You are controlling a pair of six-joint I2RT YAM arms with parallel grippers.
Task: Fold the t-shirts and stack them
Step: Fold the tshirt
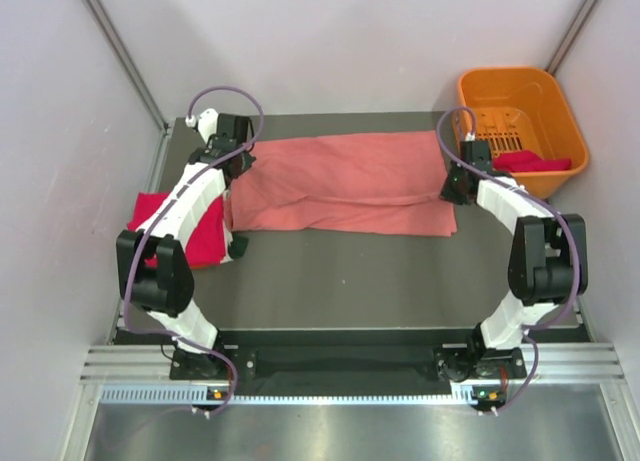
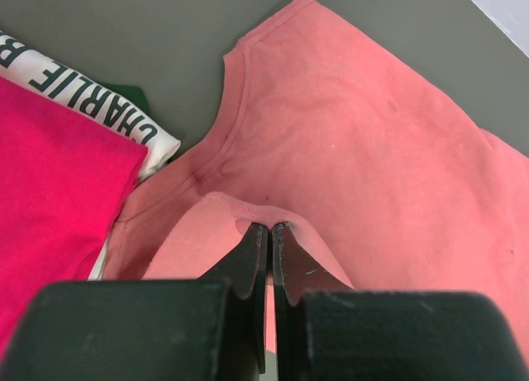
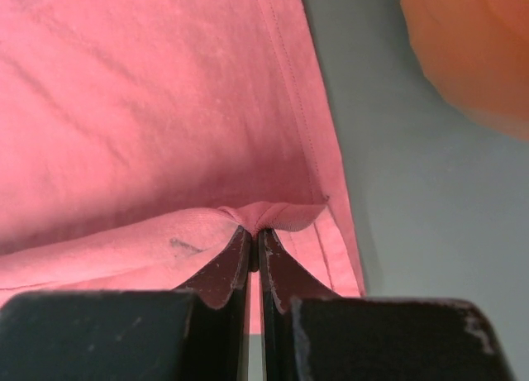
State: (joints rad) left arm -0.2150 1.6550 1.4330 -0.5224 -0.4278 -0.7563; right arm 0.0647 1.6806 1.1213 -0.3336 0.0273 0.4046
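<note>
Salmon shirt lying as a long band across the table. Left gripper, fingers pressed together, pinches a ribbed edge at the shirt's left end. Right gripper, equally closed, clamps the hemmed corner at the right end, near the basket. Magenta shirt overlies a white lettered shirt just beside the left end. Red cloth lies in the basket.

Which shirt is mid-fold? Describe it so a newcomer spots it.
On the dark table, between the orange basket at far right and the magenta-red shirt at left, lies the salmon-pink t-shirt, spread across the middle. It is the largest and the paler pink, and the only one pinched by the left arm's fingers and the right arm's fingers.
</note>
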